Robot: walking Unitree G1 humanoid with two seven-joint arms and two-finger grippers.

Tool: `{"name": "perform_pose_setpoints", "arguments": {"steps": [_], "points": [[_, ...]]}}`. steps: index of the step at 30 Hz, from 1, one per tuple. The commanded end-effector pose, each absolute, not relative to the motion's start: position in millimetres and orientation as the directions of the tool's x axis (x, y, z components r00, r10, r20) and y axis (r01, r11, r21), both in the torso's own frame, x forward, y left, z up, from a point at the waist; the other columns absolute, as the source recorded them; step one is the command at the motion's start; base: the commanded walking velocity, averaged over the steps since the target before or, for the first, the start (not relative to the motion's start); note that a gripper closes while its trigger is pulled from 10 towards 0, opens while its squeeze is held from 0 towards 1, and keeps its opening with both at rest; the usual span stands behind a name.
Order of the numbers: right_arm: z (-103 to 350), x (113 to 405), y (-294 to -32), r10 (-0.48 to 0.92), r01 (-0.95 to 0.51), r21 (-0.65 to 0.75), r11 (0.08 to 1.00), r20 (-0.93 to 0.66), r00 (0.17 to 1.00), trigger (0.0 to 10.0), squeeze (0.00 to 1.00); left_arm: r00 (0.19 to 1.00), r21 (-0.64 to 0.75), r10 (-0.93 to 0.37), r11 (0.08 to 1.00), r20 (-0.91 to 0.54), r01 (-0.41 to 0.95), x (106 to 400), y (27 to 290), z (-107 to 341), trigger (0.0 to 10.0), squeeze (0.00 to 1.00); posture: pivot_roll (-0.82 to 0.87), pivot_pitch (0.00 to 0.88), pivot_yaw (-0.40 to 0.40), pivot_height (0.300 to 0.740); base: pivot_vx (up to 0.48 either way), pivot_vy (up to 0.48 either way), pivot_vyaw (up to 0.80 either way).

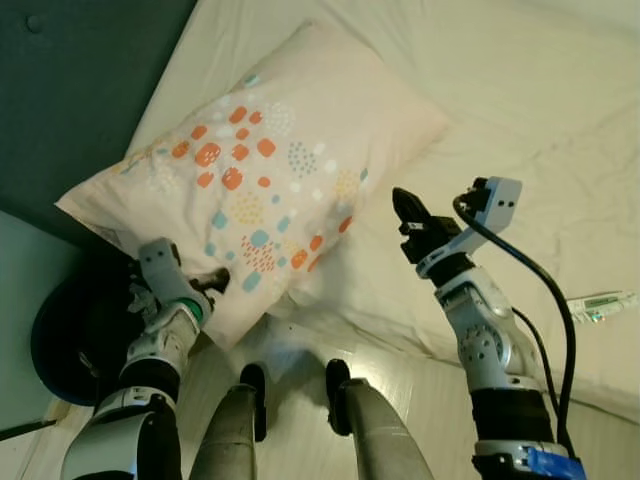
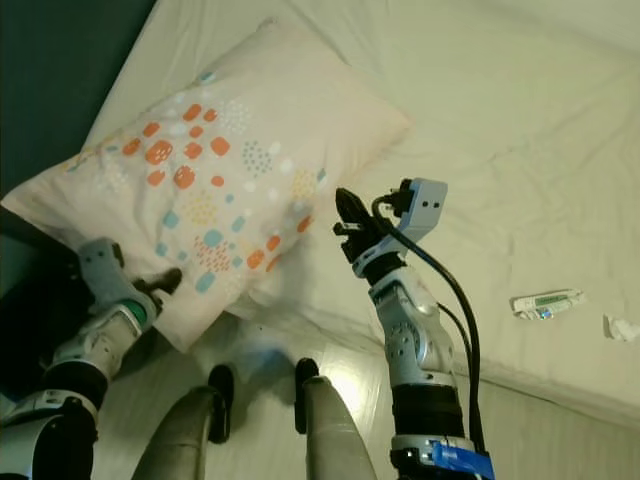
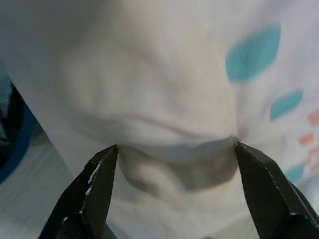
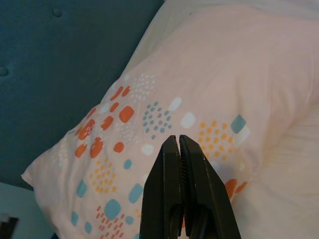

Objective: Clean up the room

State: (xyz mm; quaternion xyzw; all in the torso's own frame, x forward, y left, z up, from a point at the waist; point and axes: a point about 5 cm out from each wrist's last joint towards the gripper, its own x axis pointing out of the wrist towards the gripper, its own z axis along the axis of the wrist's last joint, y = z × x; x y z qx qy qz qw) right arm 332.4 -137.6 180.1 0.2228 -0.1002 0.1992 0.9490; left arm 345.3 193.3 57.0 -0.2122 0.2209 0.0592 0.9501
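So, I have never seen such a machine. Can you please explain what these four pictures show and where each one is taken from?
It is a humanoid robot tidying a bedroom. The two wide pictures come from cameras in its head, looking down at its own silver arms and a bed.

On the bed lies a pale pillow with orange and teal spots, its corner hanging over the edge. Farther to the robot's right lies a small tube.

The two close pictures come from cameras on the wrists, looking along each gripper's black fingers. The left gripper is open, with its fingers on either side of the pillow's corner, not yet closed on it. The right gripper is shut and empty, raised beside the pillow.
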Motion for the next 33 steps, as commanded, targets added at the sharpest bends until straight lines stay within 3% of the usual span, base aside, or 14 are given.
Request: {"name": "perform_pose_setpoints", "arguments": {"steps": [1,2,4,5,16,28,33], "points": [[172,326,-140,0.326,-0.401,0.406,0.822,0.242,0.914,10.0,0.00,0.852,-0.345,-0.005,0.915,-0.524,-0.207,329,189,33,4.9,0.00,-0.09,0.510,-0.003,0.740,0.000,0.000,0.00],[173,324,-140,0.326,-0.399,0.407,0.821,0.239,0.915,10.0,0.00,0.850,-0.339,-0.005,0.918,-0.528,-0.205,328,188,31,2.7,0.00,-0.10,0.514,-0.005,0.740,0.000,0.000,0.00],[174,322,-140,0.327,-0.397,0.409,0.821,0.233,0.916,10.0,0.00,0.849,-0.335,-0.003,0.920,-0.529,-0.205,328,188,30,2.7,0.00,-0.10,0.514,-0.005,0.740,0.000,0.000,0.00],[175,321,-140,0.327,-0.396,0.411,0.821,0.230,0.917,10.0,0.00,0.848,-0.329,0.000,0.922,-0.530,-0.205,328,188,30,0.0,0.00,-0.10,0.514,-0.005,0.740,0.000,0.000,0.00],[177,317,-139,0.323,-0.389,0.415,0.822,0.222,0.920,10.0,0.00,0.874,-0.265,0.005,0.952,-0.485,-0.152,331,188,34,0.0,0.00,-0.11,0.498,-0.005,0.740,0.000,0.000,0.00],[176,317,-138,0.319,-0.379,0.421,0.824,0.209,0.924,10.0,0.00,0.931,-0.278,-0.114,0.961,-0.346,0.015,340,176,51,0.0,0.00,-0.08,0.460,0.014,0.740,0.000,0.000,0.00],[171,318,-136,0.314,-0.370,0.423,0.827,0.198,0.928,10.0,0.00,0.975,-0.254,-0.159,0.960,-0.154,0.116,339,171,83,0.0,0.00,-0.04,0.426,0.032,0.740,0.000,0.000,0.00]]}}
